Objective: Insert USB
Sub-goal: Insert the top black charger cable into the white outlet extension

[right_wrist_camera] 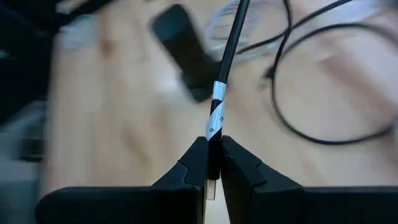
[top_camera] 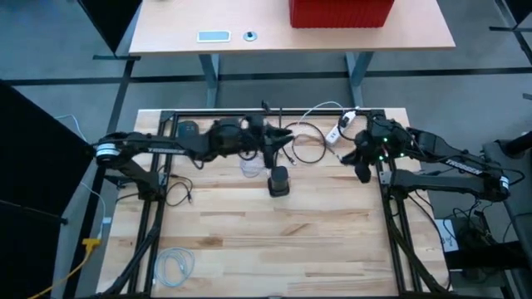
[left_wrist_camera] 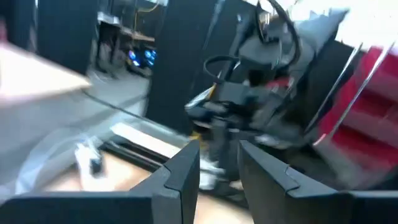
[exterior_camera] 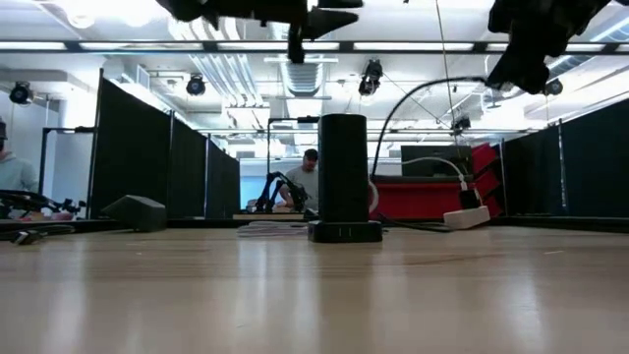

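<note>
A black tower-shaped hub stands upright on the wooden table, a row of ports at its base. My right gripper hangs above the table's right side, right of the hub, shut on a black USB cable with a white tape label. My left gripper is raised just beyond the hub and points level toward the right arm. Its fingers stand apart, and I make out nothing held between them. My right gripper pinches the cable's plug end between its two fingers, just below the white label. The fingers lie along the cable, which runs out past their tips. A metal tip shows farther back in the gap. The held end hangs clear of the table.
A white power strip and loose black cable loops lie at the far right of the table. A coil of pale cable sits near the front left. Black frame rails edge the table. A person stands in the room behind.
</note>
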